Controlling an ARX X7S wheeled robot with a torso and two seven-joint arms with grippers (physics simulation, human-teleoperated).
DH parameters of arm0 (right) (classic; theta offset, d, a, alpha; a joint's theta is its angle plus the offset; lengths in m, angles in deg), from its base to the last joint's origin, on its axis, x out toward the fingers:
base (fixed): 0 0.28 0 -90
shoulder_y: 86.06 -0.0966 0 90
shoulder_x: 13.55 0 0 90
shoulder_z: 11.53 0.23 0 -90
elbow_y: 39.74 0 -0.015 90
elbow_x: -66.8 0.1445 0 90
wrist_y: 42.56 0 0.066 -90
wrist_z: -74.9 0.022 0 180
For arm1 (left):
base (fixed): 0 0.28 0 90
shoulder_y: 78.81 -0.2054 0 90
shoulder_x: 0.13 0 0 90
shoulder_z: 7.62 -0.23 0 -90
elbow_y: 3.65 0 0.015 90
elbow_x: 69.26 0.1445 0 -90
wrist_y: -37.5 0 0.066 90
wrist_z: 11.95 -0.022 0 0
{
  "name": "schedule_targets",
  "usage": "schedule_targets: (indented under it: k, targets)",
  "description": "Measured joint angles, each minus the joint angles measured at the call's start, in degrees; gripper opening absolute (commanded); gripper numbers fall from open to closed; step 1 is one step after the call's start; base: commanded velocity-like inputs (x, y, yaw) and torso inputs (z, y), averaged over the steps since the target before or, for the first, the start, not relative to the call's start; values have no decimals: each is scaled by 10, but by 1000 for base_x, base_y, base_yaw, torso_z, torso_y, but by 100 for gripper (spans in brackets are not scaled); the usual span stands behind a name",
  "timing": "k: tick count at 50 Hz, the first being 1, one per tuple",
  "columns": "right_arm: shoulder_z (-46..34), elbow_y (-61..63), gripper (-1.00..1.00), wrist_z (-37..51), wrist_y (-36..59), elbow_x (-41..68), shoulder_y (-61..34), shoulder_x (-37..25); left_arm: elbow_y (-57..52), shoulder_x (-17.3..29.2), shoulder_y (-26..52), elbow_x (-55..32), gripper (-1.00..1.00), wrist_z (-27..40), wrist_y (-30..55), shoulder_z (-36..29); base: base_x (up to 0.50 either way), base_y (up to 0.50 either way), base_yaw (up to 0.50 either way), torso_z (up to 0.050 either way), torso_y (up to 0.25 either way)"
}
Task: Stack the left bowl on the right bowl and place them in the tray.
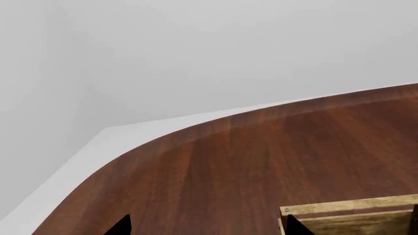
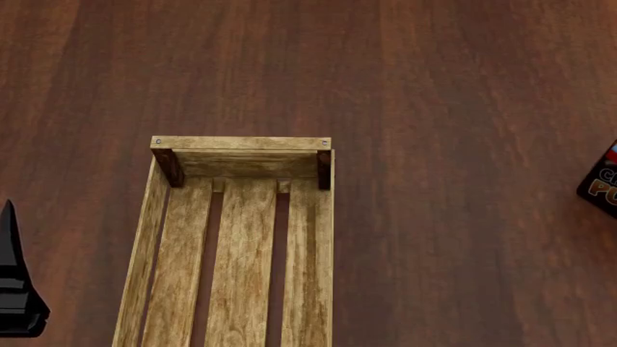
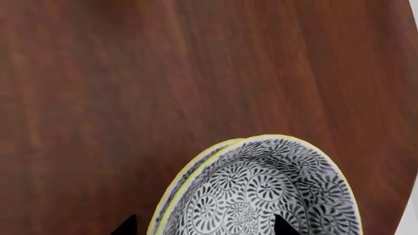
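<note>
The tray [image 2: 241, 143], a long crate of light weathered wood with a slatted bottom and dark corner posts, lies empty in the middle of the head view. My left gripper [image 1: 207, 226] is open and empty over bare table, with a tray corner [image 1: 353, 208] beside one fingertip. One of its black fingers [image 2: 14, 289] shows left of the tray. My right gripper [image 3: 203, 226] is open. One tip is outside the yellow rim and one inside a bowl [image 3: 261, 191] with a black-and-white spiral pattern. The rim looks doubled on one side. No bowl shows in the head view.
A dark printed box [image 2: 602, 184] sits at the right edge of the head view. The brown wooden table [image 2: 463, 108] has a curved edge [image 1: 196, 129] with grey floor beyond it. In the right wrist view the bowl sits near the table edge.
</note>
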Motion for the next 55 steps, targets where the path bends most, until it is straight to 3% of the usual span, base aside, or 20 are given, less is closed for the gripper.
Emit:
schedule_targets:
  k: [55]
  targets:
    - [-130,-114,100,-87,-106,-108,-39,43,5,6,1,-2,100,7,-5,-9,0,0,0,0,0]
